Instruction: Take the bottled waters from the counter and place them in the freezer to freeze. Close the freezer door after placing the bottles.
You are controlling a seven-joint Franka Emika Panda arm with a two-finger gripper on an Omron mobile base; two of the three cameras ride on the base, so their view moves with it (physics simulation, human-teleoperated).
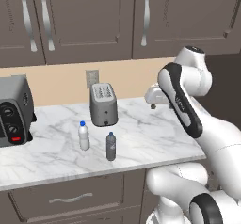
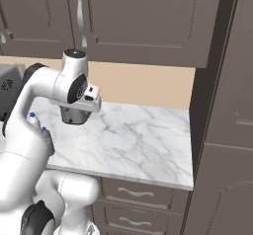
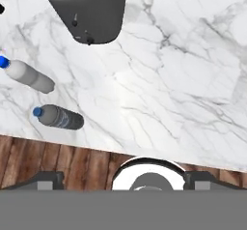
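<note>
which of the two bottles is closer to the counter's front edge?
The darker grey bottle. It stands nearer the front edge of the counter; the whitish bottle stands further back and to its left, closer to the toaster.

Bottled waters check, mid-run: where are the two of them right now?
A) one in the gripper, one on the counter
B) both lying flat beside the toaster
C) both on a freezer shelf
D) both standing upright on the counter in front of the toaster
D: the whitish bottle and the darker bottle both stand upright on the marble counter, just in front of the toaster, clear of the gripper.
</note>
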